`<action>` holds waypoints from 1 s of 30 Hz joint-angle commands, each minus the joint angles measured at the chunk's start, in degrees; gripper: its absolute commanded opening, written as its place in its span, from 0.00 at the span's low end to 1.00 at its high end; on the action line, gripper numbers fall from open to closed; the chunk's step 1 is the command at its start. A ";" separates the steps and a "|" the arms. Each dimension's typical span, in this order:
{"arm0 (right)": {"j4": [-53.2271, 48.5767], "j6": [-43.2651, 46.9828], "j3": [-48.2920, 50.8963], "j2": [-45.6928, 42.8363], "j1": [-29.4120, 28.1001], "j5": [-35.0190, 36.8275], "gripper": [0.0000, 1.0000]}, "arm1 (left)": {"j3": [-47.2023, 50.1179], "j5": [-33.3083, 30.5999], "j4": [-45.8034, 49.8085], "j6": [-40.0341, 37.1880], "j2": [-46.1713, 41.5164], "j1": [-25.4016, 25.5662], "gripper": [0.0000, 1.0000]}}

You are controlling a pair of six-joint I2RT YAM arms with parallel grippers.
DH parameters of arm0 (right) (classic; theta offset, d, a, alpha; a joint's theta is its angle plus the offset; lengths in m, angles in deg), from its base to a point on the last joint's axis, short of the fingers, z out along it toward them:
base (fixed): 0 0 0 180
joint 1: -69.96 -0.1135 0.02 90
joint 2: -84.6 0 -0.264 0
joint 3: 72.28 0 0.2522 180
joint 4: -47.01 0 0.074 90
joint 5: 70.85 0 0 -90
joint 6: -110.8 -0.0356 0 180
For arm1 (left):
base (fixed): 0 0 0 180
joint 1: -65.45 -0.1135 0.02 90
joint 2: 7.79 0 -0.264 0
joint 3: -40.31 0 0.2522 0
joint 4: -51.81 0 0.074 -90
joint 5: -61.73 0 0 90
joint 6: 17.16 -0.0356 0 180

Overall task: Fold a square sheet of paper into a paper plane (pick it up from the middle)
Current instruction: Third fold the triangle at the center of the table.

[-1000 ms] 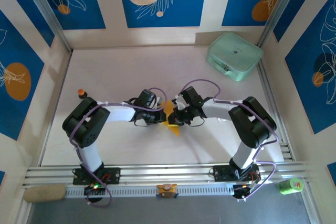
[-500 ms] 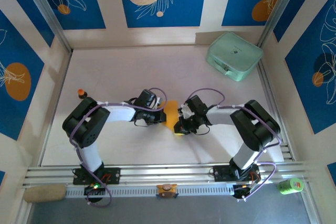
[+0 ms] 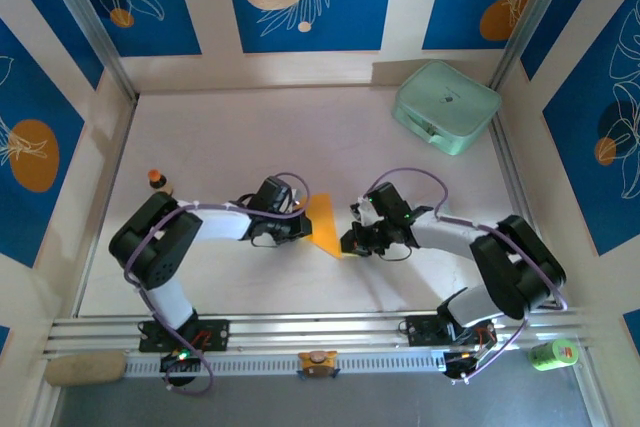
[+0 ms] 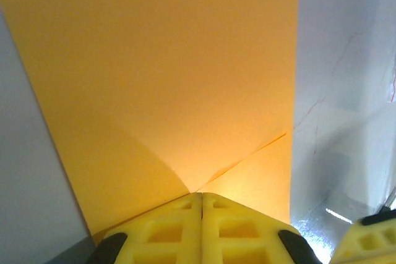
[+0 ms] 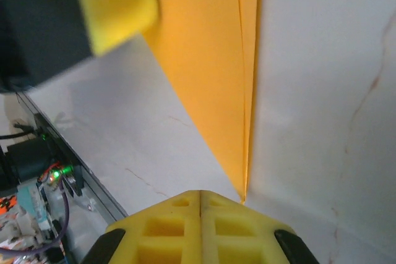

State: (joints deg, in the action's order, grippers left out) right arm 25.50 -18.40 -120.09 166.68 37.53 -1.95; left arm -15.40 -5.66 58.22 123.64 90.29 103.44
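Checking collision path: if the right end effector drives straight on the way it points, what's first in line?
The folded orange paper: its pointed tip lies just ahead of the shut right end effector, slightly right of centre. Gap unclear.

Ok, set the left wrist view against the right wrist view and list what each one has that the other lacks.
Left wrist, not right: a diagonal crease running across the broad face of the folded paper sheet. Right wrist, not left: the sheet's narrow pointed tip and a green light past the table's near edge. Both: the orange-yellow sheet lying on the pale table, with the wrist's own yellow fingers shut at the bottom, left fingers and right fingers.
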 commanded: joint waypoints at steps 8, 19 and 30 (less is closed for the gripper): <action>-3.34 1.14 -7.73 4.63 1.42 4.54 0.27 | 3.23 -11.89 2.72 4.74 -10.74 3.57 0.12; -1.08 3.45 -13.38 11.65 0.18 -1.55 0.30 | 2.79 -9.84 8.10 -0.88 -14.76 -1.93 0.30; -1.55 5.69 -14.56 13.44 -0.18 -0.75 0.31 | 3.11 -4.88 4.97 -0.11 -13.03 -5.12 0.33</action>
State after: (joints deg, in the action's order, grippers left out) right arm 25.00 -14.51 -133.11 178.66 37.67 -1.86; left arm -12.74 -12.48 64.31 123.75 76.91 99.12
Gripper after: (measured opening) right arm 0.312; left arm 0.326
